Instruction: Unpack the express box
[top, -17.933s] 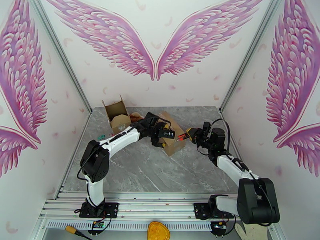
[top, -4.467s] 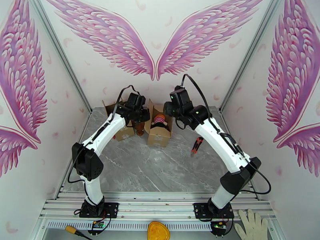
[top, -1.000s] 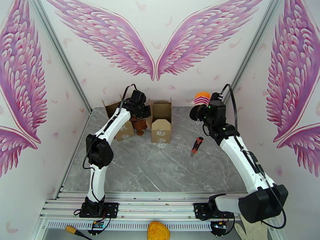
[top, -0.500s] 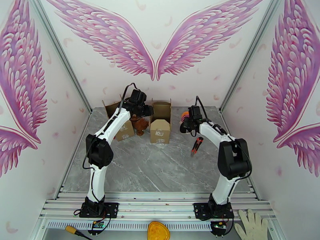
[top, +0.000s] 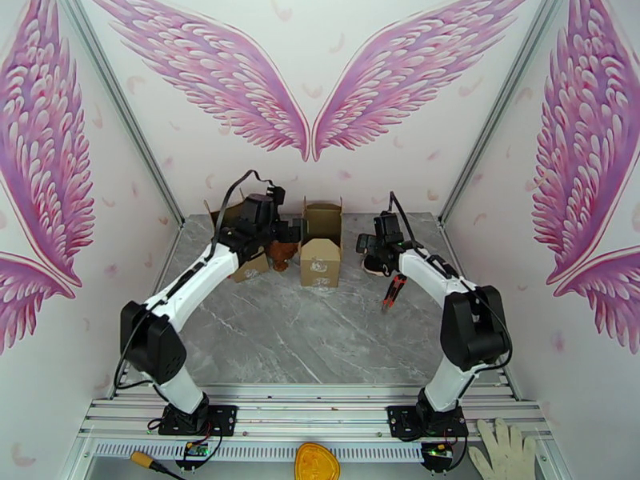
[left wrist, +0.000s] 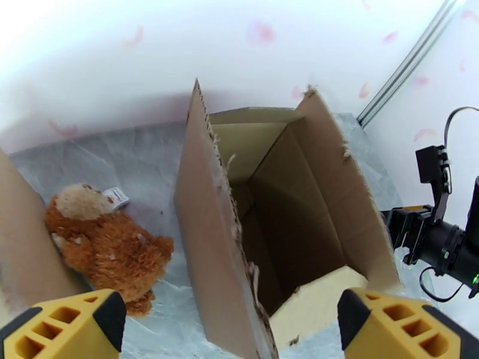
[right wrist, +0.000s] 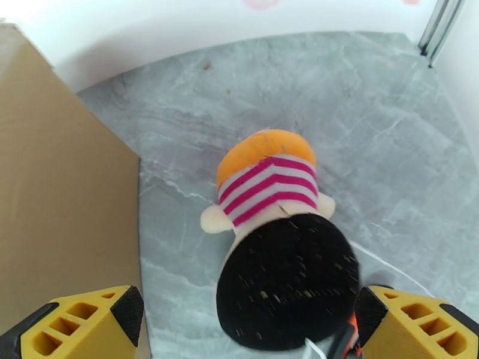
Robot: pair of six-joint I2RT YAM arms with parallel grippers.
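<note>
Express box [left wrist: 287, 216] upright at the back middle of the surface [top: 320, 338], flaps open, inside apparently bare. Striped doll [right wrist: 269, 192] lying just right of it, between the wide-apart right jaws, unclamped. Left jaws also apart, above the box, teddy [left wrist: 102, 252] alongside. Likely set-down step; next, lifting clear without snagging the doll.

Express box [left wrist: 287, 192] upright, flaps open; doll [right wrist: 269, 186] lying beside.
</note>
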